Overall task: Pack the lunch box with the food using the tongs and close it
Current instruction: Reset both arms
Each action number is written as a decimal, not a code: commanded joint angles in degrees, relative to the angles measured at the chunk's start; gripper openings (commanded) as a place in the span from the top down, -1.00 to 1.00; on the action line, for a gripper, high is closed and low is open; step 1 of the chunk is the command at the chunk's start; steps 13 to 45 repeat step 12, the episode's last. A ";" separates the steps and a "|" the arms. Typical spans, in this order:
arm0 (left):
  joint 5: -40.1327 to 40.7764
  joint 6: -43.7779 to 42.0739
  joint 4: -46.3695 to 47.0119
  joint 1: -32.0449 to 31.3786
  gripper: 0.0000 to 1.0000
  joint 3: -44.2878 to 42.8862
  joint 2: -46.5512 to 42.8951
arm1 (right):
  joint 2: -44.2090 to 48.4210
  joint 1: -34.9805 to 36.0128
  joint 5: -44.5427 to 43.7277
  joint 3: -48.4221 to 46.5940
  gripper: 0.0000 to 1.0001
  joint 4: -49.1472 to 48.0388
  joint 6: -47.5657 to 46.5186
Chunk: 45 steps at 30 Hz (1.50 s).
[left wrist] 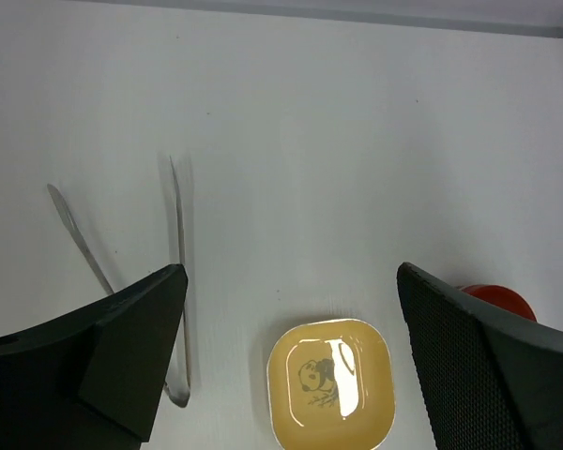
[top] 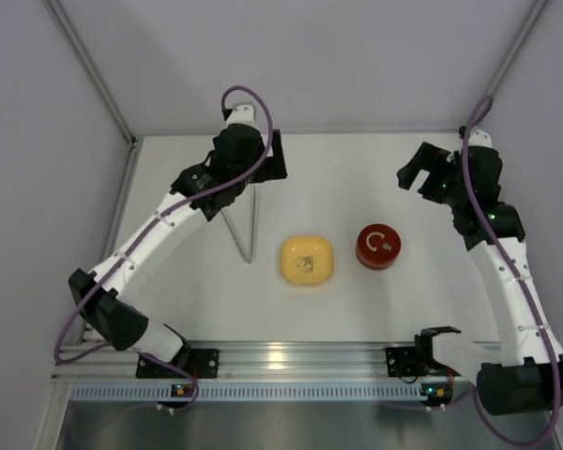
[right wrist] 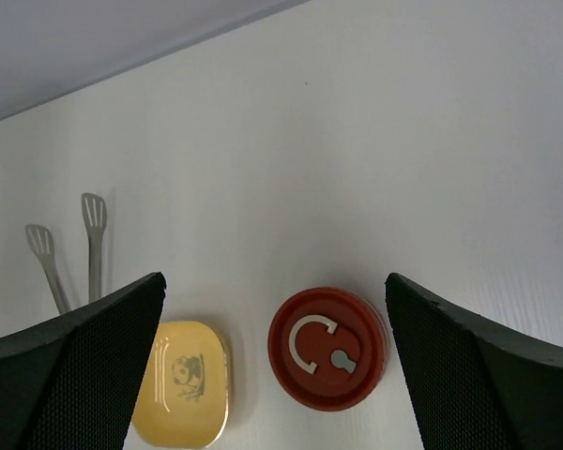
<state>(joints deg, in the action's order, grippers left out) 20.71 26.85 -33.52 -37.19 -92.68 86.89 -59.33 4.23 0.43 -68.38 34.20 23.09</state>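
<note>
The left gripper (left wrist: pixel 291 279) hangs beyond and left of the yellow dish (top: pixel 307 261), the right gripper (right wrist: pixel 274 277) beyond and right of it, both with jaws spread wide and holding nothing. The tongs (top: pixel 251 230) lie flat just left of the dish, long axis running near-to-far, with the joined tip toward the arm bases and the two ends splaying away under the left gripper. The lunch box (top: pixel 378 246) sits just right of the dish, red lid on.

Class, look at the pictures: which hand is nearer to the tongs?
Left. The left hand hangs just above the tongs; the right hand is far across the table, beyond the lunch box.
</note>
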 commanded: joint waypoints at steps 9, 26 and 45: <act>2.06 -0.48 -3.48 0.36 -0.97 3.04 -7.00 | -1.32 -0.80 4.58 -2.11 -0.99 -8.35 -1.47; 2.14 -1.18 -2.70 0.63 -0.98 2.51 -6.39 | -1.05 -0.80 3.71 -1.58 -0.99 -8.97 -1.91; 2.14 -1.18 -2.70 0.63 -0.98 2.51 -6.39 | -1.05 -0.80 3.71 -1.58 -0.99 -8.97 -1.91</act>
